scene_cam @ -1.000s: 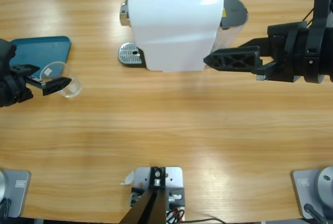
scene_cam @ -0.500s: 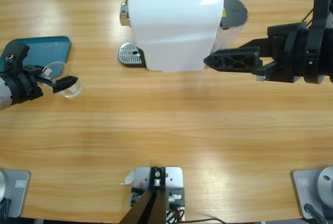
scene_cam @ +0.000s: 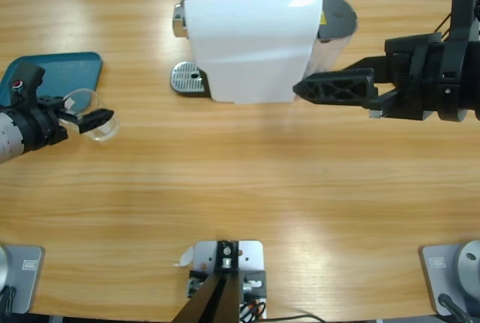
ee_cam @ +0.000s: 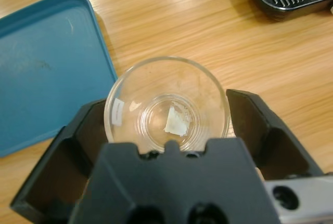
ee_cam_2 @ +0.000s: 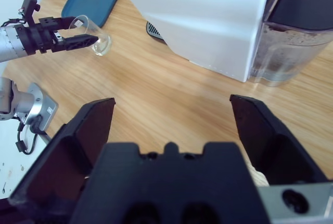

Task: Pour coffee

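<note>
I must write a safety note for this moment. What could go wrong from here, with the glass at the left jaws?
1. The left gripper has its jaws on either side of the clear glass, which looks empty. If they close off-centre, the smooth glass may slip or tip.
2. The glass stands beside the teal tray; a sideways pull could knock it against the rim.
3. The right gripper, jaws open, hovers close to the white coffee machine and could bump it.

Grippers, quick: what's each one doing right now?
Left gripper: jaws around the empty glass, not visibly clamped; cannot tell.
Right gripper: open, holding nothing, beside the coffee machine.
</note>
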{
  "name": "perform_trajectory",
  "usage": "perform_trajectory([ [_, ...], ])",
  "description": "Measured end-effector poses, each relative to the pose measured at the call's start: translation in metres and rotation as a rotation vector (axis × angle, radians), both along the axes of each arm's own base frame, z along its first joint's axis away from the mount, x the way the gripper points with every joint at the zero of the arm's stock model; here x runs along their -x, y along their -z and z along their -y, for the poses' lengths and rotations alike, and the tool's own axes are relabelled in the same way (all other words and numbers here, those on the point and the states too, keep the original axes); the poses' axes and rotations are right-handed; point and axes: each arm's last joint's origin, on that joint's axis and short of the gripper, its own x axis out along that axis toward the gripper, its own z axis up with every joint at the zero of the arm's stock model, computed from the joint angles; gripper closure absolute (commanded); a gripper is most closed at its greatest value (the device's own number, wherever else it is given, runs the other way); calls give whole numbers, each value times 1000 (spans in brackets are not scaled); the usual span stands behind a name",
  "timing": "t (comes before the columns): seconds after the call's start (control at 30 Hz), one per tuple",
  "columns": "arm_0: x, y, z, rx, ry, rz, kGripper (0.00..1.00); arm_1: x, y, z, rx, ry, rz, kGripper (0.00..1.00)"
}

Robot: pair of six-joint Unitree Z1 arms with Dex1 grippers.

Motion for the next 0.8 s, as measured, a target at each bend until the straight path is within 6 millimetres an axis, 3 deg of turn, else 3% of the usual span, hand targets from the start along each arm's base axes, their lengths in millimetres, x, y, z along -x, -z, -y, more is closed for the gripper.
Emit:
perform_trajectory([
  [0.23,2,3,-2,4,-9,-9,998,0,0,0,0,0,0,0],
  [0.53,4,-2,-3,39,2,4,1000,1,1,1,11,0,-9,0],
  [0.8,-9,-42,13,22,343,76,1000,-1,-3,-4,147,-104,33,0],
])
